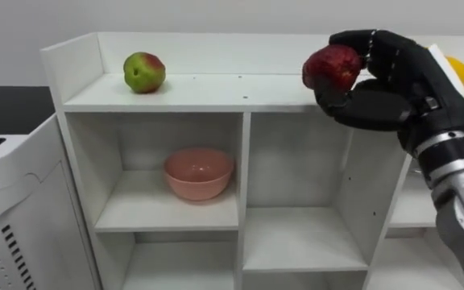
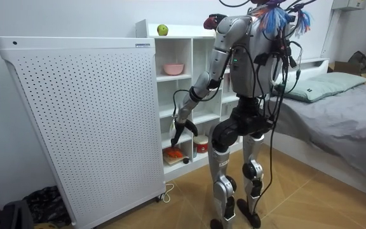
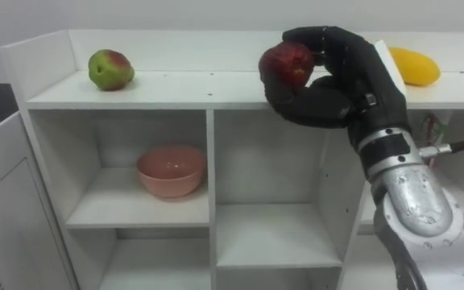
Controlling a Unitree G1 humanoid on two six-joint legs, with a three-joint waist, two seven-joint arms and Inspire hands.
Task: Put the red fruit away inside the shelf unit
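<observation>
My right hand is shut on a dark red apple, which it holds at the front edge of the white closet's top board, just above the middle column. A green and red apple stands on that board at the left. Behind my right hand, at the board's right end, lies a yellow fruit. In the room view I stand facing the closet with my right arm raised and the apple at top-board height. My left hand hangs low in front of the lower shelves.
A pink bowl sits in the upper left compartment; the middle compartment beside it holds nothing. A white perforated panel stands close on my left. Some small items lie on the bottom shelf. A bed is to my right.
</observation>
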